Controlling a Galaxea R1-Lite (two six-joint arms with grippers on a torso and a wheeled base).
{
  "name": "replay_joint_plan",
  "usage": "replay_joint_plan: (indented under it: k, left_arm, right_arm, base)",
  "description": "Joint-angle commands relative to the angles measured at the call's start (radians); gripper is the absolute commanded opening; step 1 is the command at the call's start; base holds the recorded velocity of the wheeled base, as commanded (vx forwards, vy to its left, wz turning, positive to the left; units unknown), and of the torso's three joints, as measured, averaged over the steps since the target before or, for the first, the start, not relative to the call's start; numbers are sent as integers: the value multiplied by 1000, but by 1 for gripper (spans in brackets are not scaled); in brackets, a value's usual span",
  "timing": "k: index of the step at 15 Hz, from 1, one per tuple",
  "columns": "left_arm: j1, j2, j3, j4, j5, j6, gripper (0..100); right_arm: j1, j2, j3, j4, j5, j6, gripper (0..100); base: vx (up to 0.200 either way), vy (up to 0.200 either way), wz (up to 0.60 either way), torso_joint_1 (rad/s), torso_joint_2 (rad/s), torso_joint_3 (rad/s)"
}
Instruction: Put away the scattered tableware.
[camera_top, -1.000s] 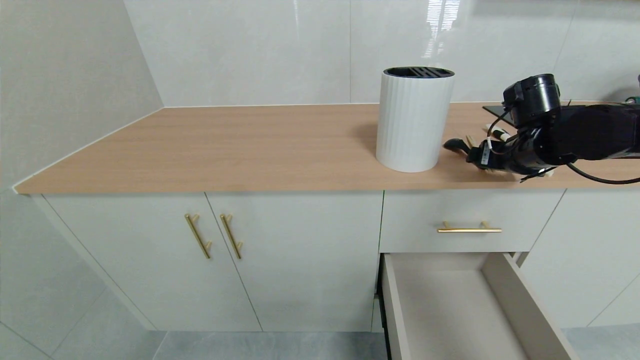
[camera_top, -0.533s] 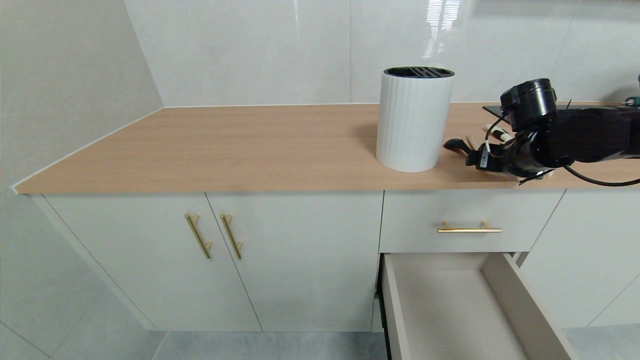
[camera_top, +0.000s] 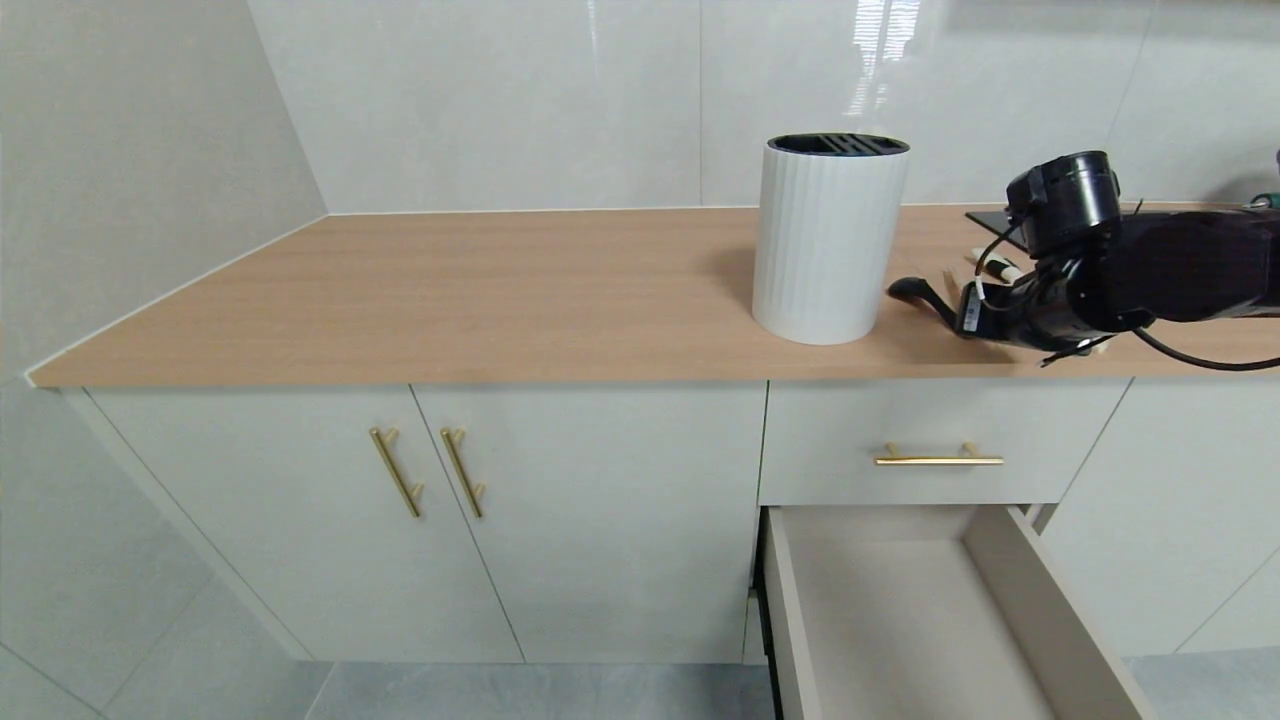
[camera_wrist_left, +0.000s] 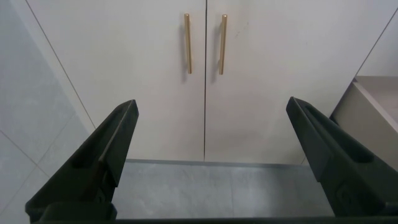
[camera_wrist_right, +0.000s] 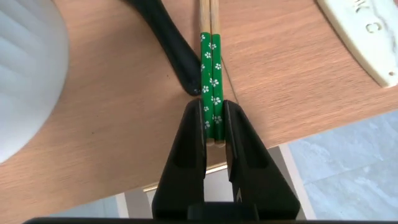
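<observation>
Right pincer (camera_wrist_right: 214, 118) clamps green chopsticks (camera_wrist_right: 210, 62) beside black utensil (camera_wrist_right: 168, 43); left pincer (camera_wrist_left: 211, 109) gapes wide.

Chopsticks (camera_wrist_right: 210, 74): far ends run off the edge in right wrist view; near ends show between the right gripper's fingers. Black utensil (camera_wrist_right: 171, 50): head cut off there too. Pale item (camera_wrist_right: 357, 37) nearby: clipped, kind unclear. Open drawer (camera_top: 1040, 600): front cut off in head view.

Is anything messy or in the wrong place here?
Yes. A black utensil lies loose on the wooden counter beside the white ribbed holder, not in it. The right gripper is shut on a pair of green flowered chopsticks near the counter's front edge. Below, the lower drawer hangs open.
</observation>
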Motion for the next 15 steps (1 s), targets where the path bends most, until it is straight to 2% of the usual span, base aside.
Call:
replay_joint_plan:
  k: [1,3,5,8,11,15]
  left_arm:
    - [0,1,0,0,0,0,100]
    - [0,1,0,0,0,0,100]
    - [0,1,0,0,0,0,100]
    - [0,1,0,0,0,0,100]
    - [0,1,0,0,0,0,100]
    - [0,1,0,0,0,0,100]
  right_arm:
    - [1,-48,8,0,-1,1,0]
    - [1,-118,47,2,4,1,0]
    - [2,-243,154,5,29,0,0]
    - [2,-529,317,65,237,-3,0]
    - [1,-761,478,103,346,-11,0]
    - [1,-864,582,97,354,-11,0]
  base:
    - [0,0,0,0,0,0]
    - [0,0,0,0,0,0]
    - [0,0,0,0,0,0]
    - [0,0,0,0,0,0]
    - [0,0,0,0,0,0]
    - [0,0,0,0,0,0]
